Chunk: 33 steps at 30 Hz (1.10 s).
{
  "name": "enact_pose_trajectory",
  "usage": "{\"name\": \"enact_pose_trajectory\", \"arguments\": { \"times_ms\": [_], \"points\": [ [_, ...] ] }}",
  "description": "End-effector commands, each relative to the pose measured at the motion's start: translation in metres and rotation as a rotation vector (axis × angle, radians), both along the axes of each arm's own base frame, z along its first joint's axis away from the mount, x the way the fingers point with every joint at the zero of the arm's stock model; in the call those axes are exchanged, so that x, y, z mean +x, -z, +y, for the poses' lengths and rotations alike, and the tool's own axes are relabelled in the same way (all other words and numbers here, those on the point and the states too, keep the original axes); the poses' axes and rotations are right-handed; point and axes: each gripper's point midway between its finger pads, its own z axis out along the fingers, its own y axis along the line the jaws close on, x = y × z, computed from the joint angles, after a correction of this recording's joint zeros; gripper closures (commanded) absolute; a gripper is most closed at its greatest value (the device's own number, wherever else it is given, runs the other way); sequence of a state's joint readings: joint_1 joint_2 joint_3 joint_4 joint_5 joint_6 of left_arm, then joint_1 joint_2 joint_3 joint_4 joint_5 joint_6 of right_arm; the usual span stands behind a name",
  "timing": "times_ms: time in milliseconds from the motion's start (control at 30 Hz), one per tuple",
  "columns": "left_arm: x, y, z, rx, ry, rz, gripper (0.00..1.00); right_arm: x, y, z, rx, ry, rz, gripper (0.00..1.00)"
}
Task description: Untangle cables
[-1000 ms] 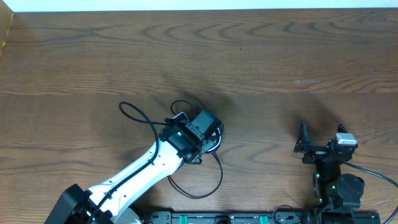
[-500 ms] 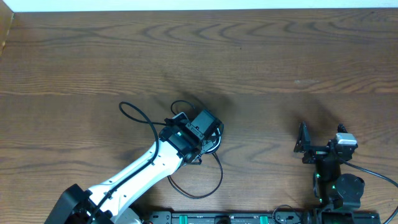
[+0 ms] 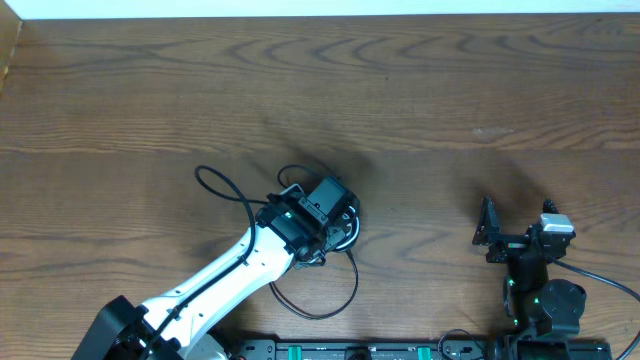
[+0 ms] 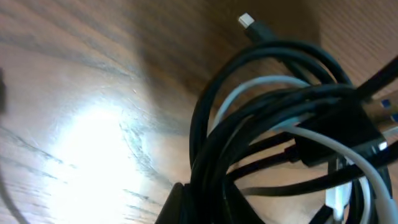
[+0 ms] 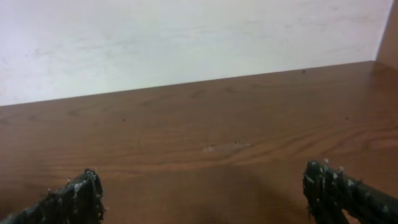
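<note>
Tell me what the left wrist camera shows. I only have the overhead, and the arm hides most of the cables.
Observer: The cables are one tight bundle, black loops with a white cord threaded through them.
Operator: Any plug end free?
Observer: At least two. A pale plug on a black cord sticks out above the bundle.
Operator: And the right hand?
Observer: Its wrist view shows the right hand wide open, with only the table between its fingers.
</note>
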State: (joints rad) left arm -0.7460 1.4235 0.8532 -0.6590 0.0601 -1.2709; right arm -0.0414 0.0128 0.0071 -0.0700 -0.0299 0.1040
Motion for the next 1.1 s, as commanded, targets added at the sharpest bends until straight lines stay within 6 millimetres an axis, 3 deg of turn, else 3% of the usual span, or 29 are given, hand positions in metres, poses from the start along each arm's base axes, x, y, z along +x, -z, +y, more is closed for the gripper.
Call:
{"name": "enact_pose_trajectory", "arguments": {
  "times_ms": [0,333,433,467,500,567,700,833,1067],
  "points": [
    [-0.012,-0.005,-0.017,-0.108,-0.062,0.098,0.93,0.0,0.002,0.001,0.012,-0.004,0.006,0.01],
    [-0.017,-0.006,-0.022,-0.132,-0.005,0.116,0.93,0.0,0.0,0.005,0.037,-0.026,-0.002,0.01],
    [-0.009,-0.012,-0.035,-0.172,0.137,0.048,0.93,-0.003,-0.004,0.039,0.268,-0.206,0.009,0.01],
    [-0.006,-0.016,-0.044,-0.207,0.206,0.02,0.92,-0.006,-0.004,0.05,0.36,-0.265,0.029,0.01],
    [-0.005,-0.027,-0.065,-0.3,0.345,-0.029,0.93,-0.015,-0.006,0.074,0.547,-0.394,0.086,0.01],
    [-0.006,-0.039,-0.084,-0.392,0.488,-0.083,0.92,-0.031,-0.007,0.101,0.693,-0.555,0.18,0.01],
    [-0.008,-0.049,-0.095,-0.436,0.64,-0.155,0.92,-0.054,-0.009,0.128,0.772,-0.744,0.285,0.01],
    [-0.008,-0.048,-0.094,-0.424,0.666,-0.164,0.92,-0.059,-0.014,0.133,0.754,-0.79,0.276,0.01],
    [0.0,-0.043,-0.088,-0.373,0.617,-0.179,0.92,-0.049,0.007,0.126,0.81,-0.69,0.366,0.01]
  ]
}}
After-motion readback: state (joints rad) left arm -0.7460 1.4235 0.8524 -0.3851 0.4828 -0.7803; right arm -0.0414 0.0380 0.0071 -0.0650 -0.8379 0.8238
